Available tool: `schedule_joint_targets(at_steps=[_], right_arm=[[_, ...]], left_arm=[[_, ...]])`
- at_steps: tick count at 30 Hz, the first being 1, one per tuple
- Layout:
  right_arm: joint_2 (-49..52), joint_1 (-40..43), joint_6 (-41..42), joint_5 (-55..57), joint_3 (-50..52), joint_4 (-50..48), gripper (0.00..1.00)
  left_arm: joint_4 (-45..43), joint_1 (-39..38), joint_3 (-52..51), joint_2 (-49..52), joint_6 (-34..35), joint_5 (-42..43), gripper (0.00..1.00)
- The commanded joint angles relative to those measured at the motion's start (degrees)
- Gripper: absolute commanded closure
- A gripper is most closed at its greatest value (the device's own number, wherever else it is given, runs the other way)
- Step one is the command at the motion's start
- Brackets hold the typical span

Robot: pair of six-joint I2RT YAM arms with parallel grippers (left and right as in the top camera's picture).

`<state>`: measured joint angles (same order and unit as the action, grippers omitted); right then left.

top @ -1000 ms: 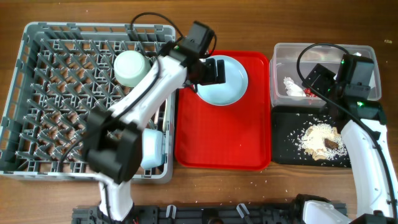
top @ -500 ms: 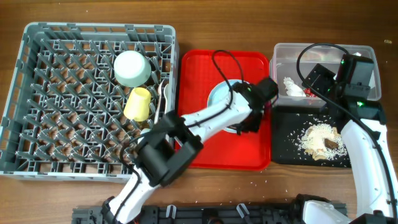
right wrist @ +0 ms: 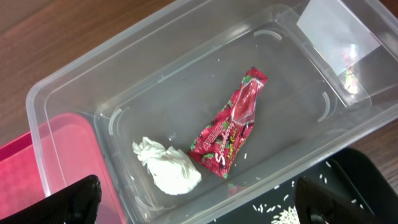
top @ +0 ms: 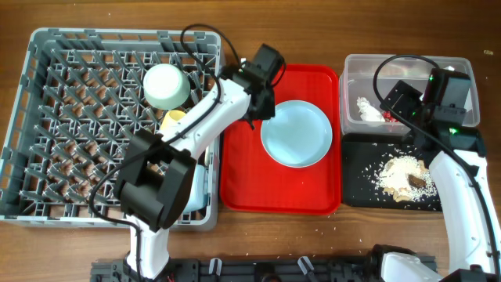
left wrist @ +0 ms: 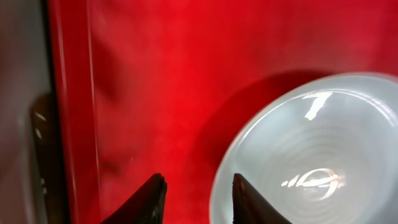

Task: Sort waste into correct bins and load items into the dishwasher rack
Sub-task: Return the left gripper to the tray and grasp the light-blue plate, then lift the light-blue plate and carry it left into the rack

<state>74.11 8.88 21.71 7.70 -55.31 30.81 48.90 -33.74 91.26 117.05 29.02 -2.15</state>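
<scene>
1. The plate (top: pixel 296 133) lies flat on the red tray (top: pixel 282 192) and is not yet in the rack (top: pixel 47 117). It is the only dish we see outside the rack.
2. Our left gripper (left wrist: pixel 198 190) hangs over bare red tray floor near the tray's back-left corner. Its fingers are partly open with nothing held between them.
3. The coming move turns on this: in the left wrist view the plate's rim curves just beside the right finger, inside the gap, and the rest of the plate runs off to that side. From overhead, the plate lies to the gripper's right and a little nearer the robot.
4. The plate is round, so it has no long axis to line up with (any point on the rim will serve). We judge the near rim, the one facing the gripper, to be the natural place to bite. The gripper must go down until that edge sits between the fingers.
5. The left arm is clearly the nearer one. Our right gripper (right wrist: pixel 205 199) is wide apart and also empty. It hangs above the tub (right wrist: pixel 292 124), which holds the wrapper (right wrist: pixel 231 124) and napkin (right wrist: pixel 166 165), well apart from the plate.
6. The rack is on the gripper's other side from the plate, and the bowl (top: pixel 164 84) and cup (top: pixel 174 117) are in it. We expect the carry to run leftward over the tray's edge.
</scene>
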Motion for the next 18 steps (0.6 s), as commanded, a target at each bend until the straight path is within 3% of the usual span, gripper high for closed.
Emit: schedule_joint_targets(at_steps=[1,5,9,15,18], right_arm=[[0.22,-0.02,-0.61,-0.33,-0.92,0.0,0.0],[0.22,-0.02,-0.63,-0.31,-0.92,0.0,0.0],[0.22,-0.02,-0.63,-0.31,-0.92,0.0,0.0],[0.22,-0.02,-0.59,-0.33,-0.92,0.0,0.0],[0.22,-0.02,-0.63,-0.33,-0.92,0.0,0.0]], left_arm=[[-6.36,-0.68,-7.48,0.28,-0.26,1.49,0.66],[-10.38,-0.72,-10.27,0.28,-0.87,2.8,0.66],[-12.13,-1.68,-10.45,0.28,-6.99,3.69,0.61],[-12.31,-2.6,-10.71,0.48,-6.95,3.61,0.73],[-12.35,-2.58,-10.71,1.29,-6.97,2.95,0.74]])
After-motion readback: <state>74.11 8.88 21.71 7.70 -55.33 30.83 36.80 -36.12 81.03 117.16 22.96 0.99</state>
